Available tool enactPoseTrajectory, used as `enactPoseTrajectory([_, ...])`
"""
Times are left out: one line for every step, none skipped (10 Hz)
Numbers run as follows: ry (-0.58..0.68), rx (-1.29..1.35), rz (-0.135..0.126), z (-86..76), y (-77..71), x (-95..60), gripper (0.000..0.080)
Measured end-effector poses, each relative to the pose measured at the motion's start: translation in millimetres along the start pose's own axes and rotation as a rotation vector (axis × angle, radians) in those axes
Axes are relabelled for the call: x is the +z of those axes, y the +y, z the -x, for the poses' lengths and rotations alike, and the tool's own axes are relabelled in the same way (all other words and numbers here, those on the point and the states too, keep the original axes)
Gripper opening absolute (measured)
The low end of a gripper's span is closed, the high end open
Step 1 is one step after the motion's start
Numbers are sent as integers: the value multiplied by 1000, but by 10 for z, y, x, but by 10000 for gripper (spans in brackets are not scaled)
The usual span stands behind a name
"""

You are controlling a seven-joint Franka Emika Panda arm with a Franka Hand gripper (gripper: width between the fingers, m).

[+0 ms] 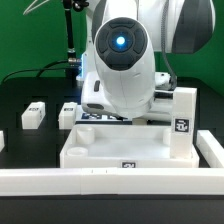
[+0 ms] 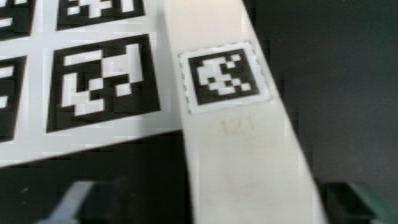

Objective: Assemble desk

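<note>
In the wrist view a white square-section leg with a black-and-white tag lies on the black table, beside the marker board. My gripper is open and straddles this leg. One fingertip stands well clear of it and the other is close to its side. In the exterior view the arm hides the gripper and that leg. The desk panel lies in front of the arm, rim up. A leg stands upright at its corner on the exterior view's right.
Two loose white legs lie on the table at the exterior view's left. A long low white border rail runs along the front. A black stand rises behind the arm.
</note>
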State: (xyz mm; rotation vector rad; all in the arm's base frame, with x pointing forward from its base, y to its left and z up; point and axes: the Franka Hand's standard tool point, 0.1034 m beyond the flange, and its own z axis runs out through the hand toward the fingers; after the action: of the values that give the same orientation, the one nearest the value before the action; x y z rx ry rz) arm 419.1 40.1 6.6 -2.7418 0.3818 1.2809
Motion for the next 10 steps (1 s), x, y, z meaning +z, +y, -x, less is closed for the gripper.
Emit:
enactPoseTrajectory([0,0,0,0,2,0,369])
enactPoseTrajectory([0,0,0,0,4,-2,288])
enactPoseTrajectory([0,1,-1,-1,5,-2,288])
enactPoseTrajectory([0,1,-1,-1,7,-2,288])
enactPoseTrajectory([0,1,-1,-2,9,-3,288])
enactPoseTrajectory([0,1,-1,-2,9,-3,288])
enactPoseTrajectory([0,1,-2,-2,10,-3,288])
enactPoseTrajectory([0,2,-2,-3,13,-7,288])
enactPoseTrajectory([-20,6,-12,40,28,-68,288])
enactPoseTrajectory([-66,18,-50,129,92,-362,289])
